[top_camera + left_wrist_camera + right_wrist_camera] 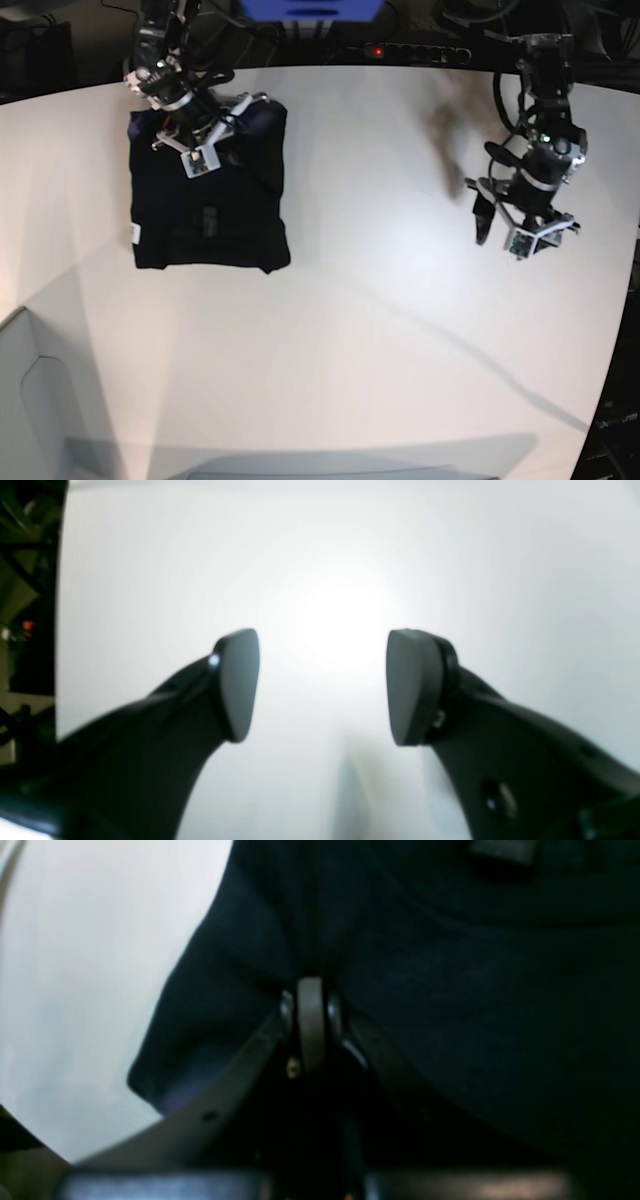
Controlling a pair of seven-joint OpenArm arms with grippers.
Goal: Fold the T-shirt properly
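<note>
And here's the dark, soft fabric T-shirt (235,235), folded small near the white table's (360,350) robot-side right corner! Right gripper (312,1015) pressed together above it, left gripper (322,687) spread wide; smooth gently, don't drag.

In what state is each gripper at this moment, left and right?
Left gripper: open, holding nothing.
Right gripper: closed, raised above the shirt; whether it pinches cloth cannot be told.
</note>
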